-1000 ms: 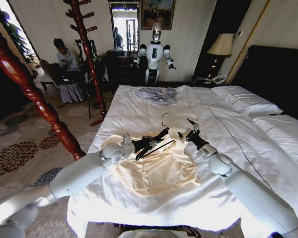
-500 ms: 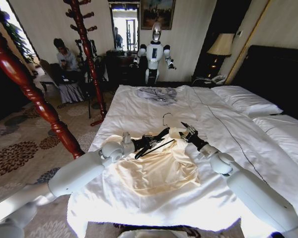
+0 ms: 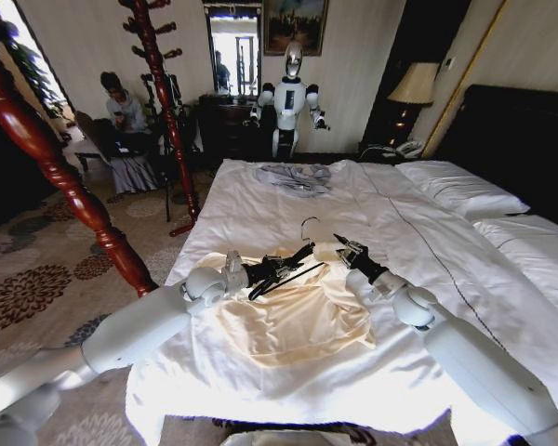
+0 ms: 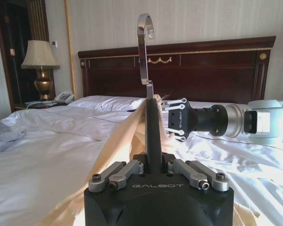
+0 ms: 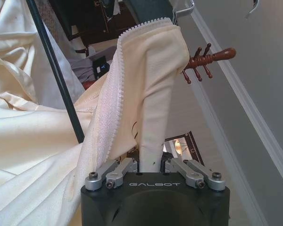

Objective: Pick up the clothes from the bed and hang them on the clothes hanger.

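White duvet on the bed (image 3: 288,200) carries everything; work is near its foot edge, left-of-centre. Clothes (image 3: 293,316): cream garment spread flat there, collar end lifted toward the pincers. Judging by the drape, it's light, limp and a bit slick, so expect it to slide off a shoulder if tugged. Best hold looks like the zippered collar edge, where it's doubled and firmer. Clothes hanger (image 4: 147,70): thin, rigid, dark body with a silver hook; grip on its left arm is solid. Left pincer (image 3: 277,268) is clamped on that arm. Right pincer (image 3: 346,251) is just beside it, pinching the collar fabric. Grey garment (image 3: 296,177) lies well apart, near the far edge.
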Tool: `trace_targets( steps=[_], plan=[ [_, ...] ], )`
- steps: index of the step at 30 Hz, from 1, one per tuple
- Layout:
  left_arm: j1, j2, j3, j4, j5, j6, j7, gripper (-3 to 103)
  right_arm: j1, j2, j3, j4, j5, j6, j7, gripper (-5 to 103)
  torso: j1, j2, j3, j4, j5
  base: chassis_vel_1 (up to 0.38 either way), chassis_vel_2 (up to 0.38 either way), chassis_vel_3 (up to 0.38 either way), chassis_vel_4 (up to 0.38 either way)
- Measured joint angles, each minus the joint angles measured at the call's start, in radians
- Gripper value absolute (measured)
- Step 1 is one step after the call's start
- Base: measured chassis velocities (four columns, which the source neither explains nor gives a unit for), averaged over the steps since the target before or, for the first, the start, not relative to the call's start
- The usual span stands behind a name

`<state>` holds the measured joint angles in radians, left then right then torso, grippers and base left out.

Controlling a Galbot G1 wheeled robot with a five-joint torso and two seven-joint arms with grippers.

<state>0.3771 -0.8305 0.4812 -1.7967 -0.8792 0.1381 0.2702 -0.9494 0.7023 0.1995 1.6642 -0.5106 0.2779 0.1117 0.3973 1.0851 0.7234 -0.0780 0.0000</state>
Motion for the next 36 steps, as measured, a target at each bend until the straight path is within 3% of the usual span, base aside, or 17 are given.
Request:
trace_targets(
  steps=[6,9,12,17,21,22,25,27,30,36],
  plan=[
    [0.025,0.033,-0.017,-0.025,0.0,0.004,-0.029,14,-0.012,0.006,0.011,-0.01,0.006,-0.009,0.012,19,0.0,0.0,0.0,0.0001,0.0,0.0,0.0,0.0,0.0],
    [0.04,0.054,-0.04,-0.04,0.0,0.005,-0.053,29,-0.018,0.008,0.021,-0.025,0.002,-0.018,0.019,18,0.0,0.0,0.0,0.0,0.0001,0.0,0.0,0.0,0.0],
    [0.049,0.064,-0.062,-0.052,-0.001,0.008,-0.074,34,-0.024,0.012,0.027,-0.033,-0.002,-0.02,0.025,18,0.0,0.0,0.0,0.0002,0.0,0.0,0.0,0.0,0.0],
    [0.051,0.08,-0.101,-0.069,-0.012,0.015,-0.102,56,-0.033,0.025,0.031,-0.056,-0.001,-0.027,0.038,18,0.0,0.0,0.0,0.0001,0.0,0.0,0.0,0.0,0.0],
    [0.075,0.112,-0.152,-0.095,-0.011,0.017,-0.119,72,-0.034,0.033,0.033,-0.068,0.028,-0.064,0.06,18,0.0,0.0,0.0,0.0,-0.0001,0.0,0.0,0.0,0.0],
    [0.075,0.112,-0.152,-0.095,-0.011,0.017,-0.119,72,-0.034,0.033,0.033,-0.068,0.028,-0.064,0.06,18,0.0,0.0,0.0,0.0,-0.0001,0.0,0.0,0.0,0.0],
    [0.123,0.141,-0.209,-0.118,-0.007,0.018,-0.145,89,-0.038,0.049,0.042,-0.08,0.068,-0.104,0.085,18,0.0,0.0,0.0,0.0002,-0.0001,0.0,0.0,0.0,0.0],
    [0.146,0.151,-0.24,-0.126,-0.006,0.018,-0.157,89,-0.041,0.054,0.045,-0.083,0.084,-0.118,0.094,18,0.0,0.0,0.0,0.0002,0.0,0.0,0.0,0.0,0.0],
    [0.201,0.16,-0.318,-0.133,-0.008,0.021,-0.19,99,-0.042,0.066,0.049,-0.087,0.103,-0.135,0.104,18,0.0,0.0,0.0,0.0,0.0,0.0,0.0,0.0,0.0],
    [0.32,0.158,-0.44,-0.119,-0.003,0.033,-0.243,100,-0.039,0.086,0.049,-0.091,0.121,-0.142,0.108,18,0.0,0.0,0.0,0.0002,-0.0001,0.0,0.0,0.0,0.0]
  ],
)
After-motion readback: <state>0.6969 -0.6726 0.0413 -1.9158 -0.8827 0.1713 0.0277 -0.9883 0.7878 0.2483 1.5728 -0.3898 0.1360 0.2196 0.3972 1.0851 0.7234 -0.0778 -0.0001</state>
